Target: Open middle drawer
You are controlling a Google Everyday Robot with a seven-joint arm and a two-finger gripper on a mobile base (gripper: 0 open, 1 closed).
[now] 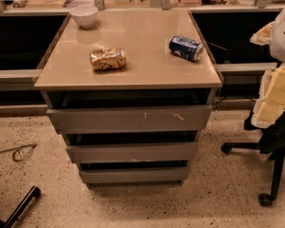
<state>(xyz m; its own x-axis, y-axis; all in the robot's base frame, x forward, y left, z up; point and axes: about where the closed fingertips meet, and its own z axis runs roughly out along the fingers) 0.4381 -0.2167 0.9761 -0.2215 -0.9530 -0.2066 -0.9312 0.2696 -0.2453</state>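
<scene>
Three grey drawer fronts stacked under a beige worktop (147, 32), seen from the front and above, on a speckled floor (218, 198). Middle drawer (132, 152): plain, unmarked front, directly below the top drawer front (109, 119) with white scratch marks and directly above the bottom drawer front (133, 175); dark gap above each front. On the worktop: white bowl (84, 15) near the far left corner, crumpled golden bag (108, 59) left of centre, blue can (185, 48) lying on its side near the right edge, all well apart. Dark office chair (277, 141) at the right. Right gripper partly in view at the right edge; open.
</scene>
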